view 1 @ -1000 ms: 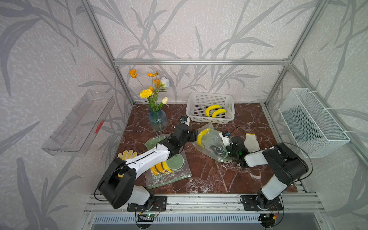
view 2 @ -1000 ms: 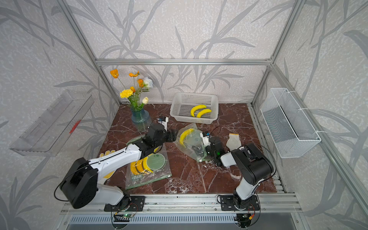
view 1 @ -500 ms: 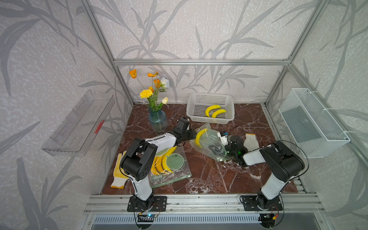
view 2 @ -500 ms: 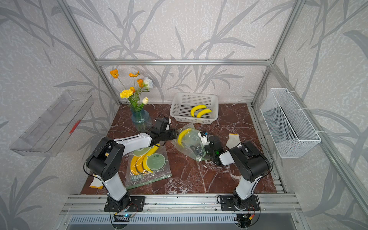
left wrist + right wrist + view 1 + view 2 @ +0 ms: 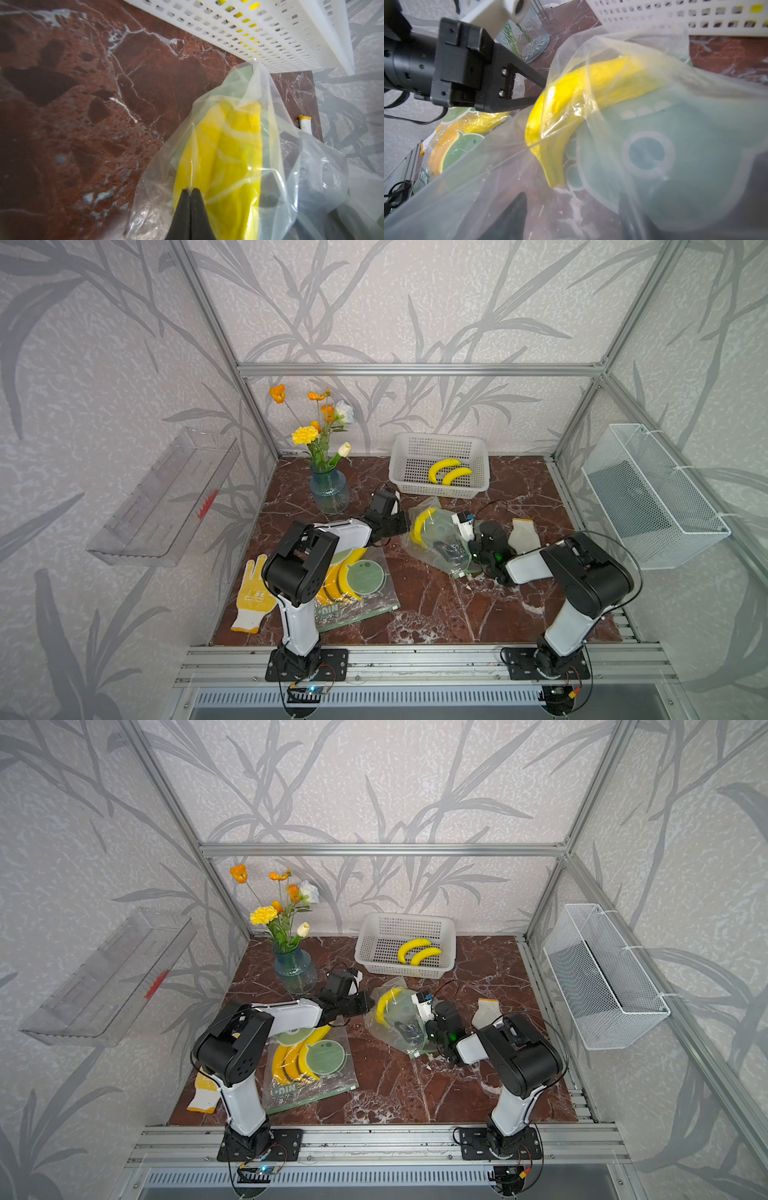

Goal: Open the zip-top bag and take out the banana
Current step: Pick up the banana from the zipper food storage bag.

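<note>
Translucent plastic of the zip-top bag (image 5: 442, 526) lies crumpled near the middle of the red marble surface (image 5: 436, 614), with the yellow banana (image 5: 417, 526) inside it, curved along the bag's 9 o'clock side. The left tool (image 5: 405, 522) meets the bag from 9 o'clock. The left wrist view shows its black fingertips (image 5: 185, 199) pressed together on a thin fold of film right in front of the banana (image 5: 228, 155). The right tool (image 5: 451, 549) reaches in from the bag's 4 o'clock side. In the right wrist view its dark fingers (image 5: 512, 218) stand wide apart with film draped about them, and nothing is visibly clamped between them. That view also shows the banana (image 5: 571, 99) behind the film. At the surface's 12 o'clock a white perforated basket (image 5: 415, 448) holds two more bananas (image 5: 446, 472). A blue glass vase (image 5: 330, 493) of flowers stands at 10 o'clock. A second printed bag (image 5: 365, 585) of bananas lies flat at 8 o'clock, a yellow glove (image 5: 251, 597) beyond it at the edge, and a white glove (image 5: 523, 533) rests at 3 o'clock.
</note>
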